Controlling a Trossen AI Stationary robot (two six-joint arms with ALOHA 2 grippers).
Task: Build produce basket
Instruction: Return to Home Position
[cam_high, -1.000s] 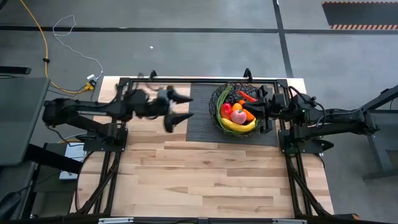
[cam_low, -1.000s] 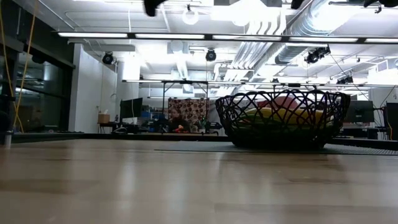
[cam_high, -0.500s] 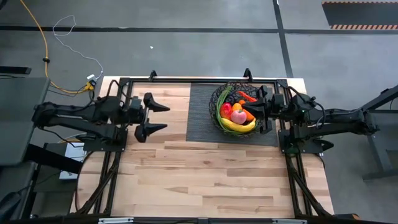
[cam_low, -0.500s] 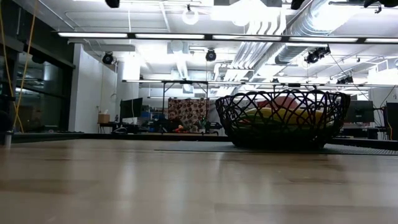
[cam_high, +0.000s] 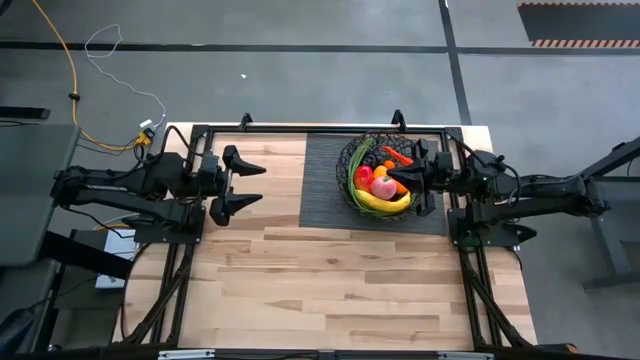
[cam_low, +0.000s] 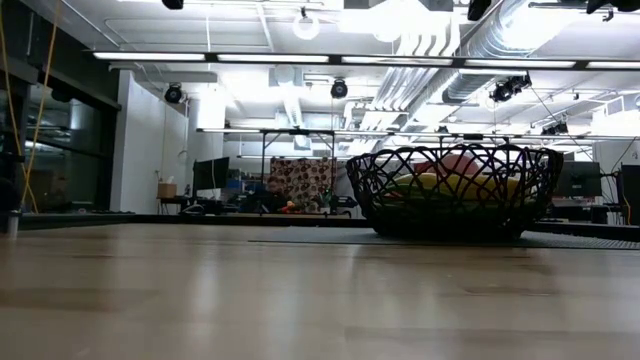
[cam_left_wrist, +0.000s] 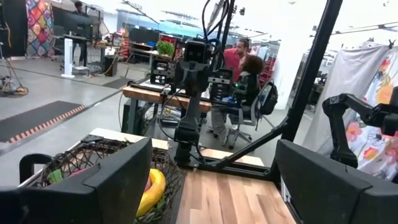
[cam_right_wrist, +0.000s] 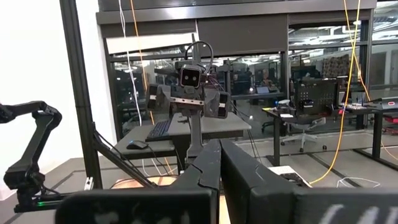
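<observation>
The pale plank worktop (cam_high: 330, 290) carries a dark ribbed mat (cam_high: 320, 195). A black wire basket (cam_high: 343, 170) stands on the mat, about at its middle.

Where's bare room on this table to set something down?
The front half of the light wooden table is bare, also the wood between the open left tool and the dark ribbed mat. Crowded: the black wire basket of produce, right tool high above it.

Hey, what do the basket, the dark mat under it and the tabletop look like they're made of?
Basket: likely black-coated metal wire, matte; thin crisscrossed strands you can see through.
Mat: probably woven vinyl or fabric; dark, dull, faintly ribbed, lying flat.
Tabletop: wood, pale, with a satin finish; plank seams and grain streaks show.
</observation>
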